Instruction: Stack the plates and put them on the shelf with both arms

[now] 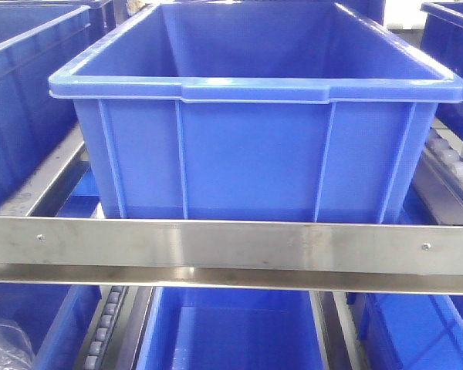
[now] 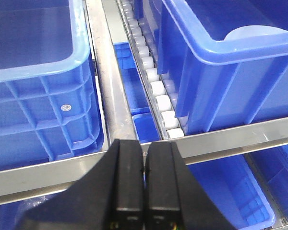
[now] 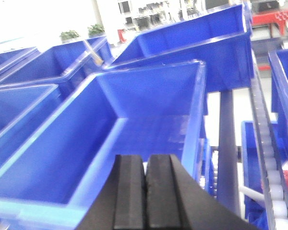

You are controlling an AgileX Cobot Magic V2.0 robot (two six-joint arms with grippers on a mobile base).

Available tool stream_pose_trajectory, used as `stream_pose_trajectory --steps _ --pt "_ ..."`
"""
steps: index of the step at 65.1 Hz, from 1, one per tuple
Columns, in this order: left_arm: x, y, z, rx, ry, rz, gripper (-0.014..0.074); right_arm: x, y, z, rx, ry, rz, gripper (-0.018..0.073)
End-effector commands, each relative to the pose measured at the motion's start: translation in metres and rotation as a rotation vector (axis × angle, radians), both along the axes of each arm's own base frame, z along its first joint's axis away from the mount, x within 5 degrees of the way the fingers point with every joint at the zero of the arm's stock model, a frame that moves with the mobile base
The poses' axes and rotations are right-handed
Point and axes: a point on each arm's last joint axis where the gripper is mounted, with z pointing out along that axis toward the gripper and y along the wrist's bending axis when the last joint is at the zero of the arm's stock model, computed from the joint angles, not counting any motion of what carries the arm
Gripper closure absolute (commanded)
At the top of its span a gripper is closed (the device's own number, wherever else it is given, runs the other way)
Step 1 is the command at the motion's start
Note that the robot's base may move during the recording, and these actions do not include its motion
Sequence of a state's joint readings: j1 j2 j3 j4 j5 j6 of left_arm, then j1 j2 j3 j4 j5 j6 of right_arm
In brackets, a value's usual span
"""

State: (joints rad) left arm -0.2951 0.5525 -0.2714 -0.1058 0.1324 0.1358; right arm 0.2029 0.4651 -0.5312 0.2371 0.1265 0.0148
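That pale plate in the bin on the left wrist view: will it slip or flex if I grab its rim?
Only an arc of the pale plate shows above the blue bin wall. It looks smooth and glossy, so probably slippery under the pads. It seems thin, likely light and perhaps slightly flexible. The left gripper is shut and outside the bin.

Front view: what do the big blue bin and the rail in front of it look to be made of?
The blue bin looks like moulded plastic, semi-glossy: ribbed walls, rolled rim, soft highlights. The rail looks like brushed metal, probably steel or aluminium: silver-grey, streaky reflections, small fasteners along it.
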Motion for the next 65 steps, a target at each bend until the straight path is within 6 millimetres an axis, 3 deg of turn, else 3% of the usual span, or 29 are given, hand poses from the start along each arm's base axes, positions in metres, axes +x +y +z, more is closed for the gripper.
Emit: stream_pose_trajectory --steps 1,26,34,45,65 --pt "0.004 0.0 0.017 -0.034 -0.104 0.011 0.0496 -0.003 -0.002 0.015 0.018 -0.088 -0.019 0.0508" --pt "0.004 0.0 0.017 -0.034 -0.104 0.011 0.0496 -0.004 -0.002 0.012 0.012 -0.063 -0.012 0.0508" --pt "0.004 0.0 0.017 -0.034 -0.104 0.011 0.0496 -0.016 -0.007 0.005 0.011 -0.075 -0.046 0.0508" --pt "0.004 0.0 0.017 -0.034 -0.104 0.011 0.0496 -0.028 -0.017 -0.03 0.006 -0.063 -0.151 0.0508" --pt "0.004 0.0 0.017 -0.034 -0.104 0.011 0.0496 -0.042 -0.022 -0.111 -0.001 -0.014 -0.232 0.0508"
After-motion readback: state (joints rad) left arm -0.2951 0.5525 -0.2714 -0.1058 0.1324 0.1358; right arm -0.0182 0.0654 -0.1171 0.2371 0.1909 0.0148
